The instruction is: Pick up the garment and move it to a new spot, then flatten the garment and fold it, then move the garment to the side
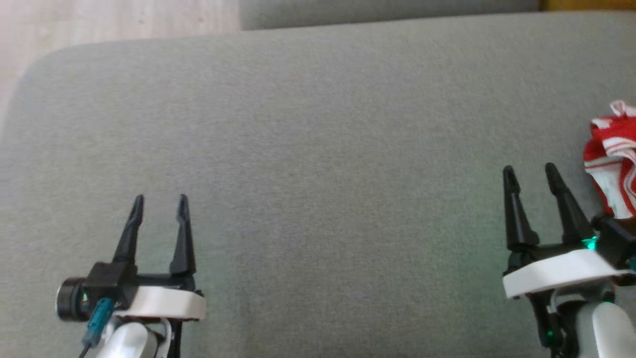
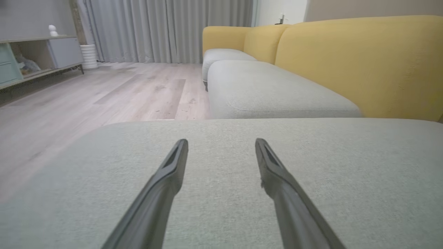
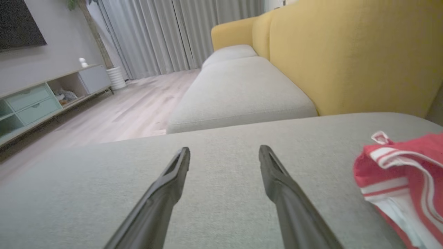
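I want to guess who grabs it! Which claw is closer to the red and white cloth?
The right claw. It sits just beside the cloth; the left claw is far off across the cushion.

Garment (image 1: 612,159) red, white stripes; cushion (image 1: 318,149) grey-green; sofa back (image 3: 346,52) mustard yellow.

Head camera looks down; wrist cameras skim low over that same cushion (image 1: 318,124).

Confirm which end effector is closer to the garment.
The right end effector: the red-and-white garment lies beside it; the left end effector is far across the cushion.
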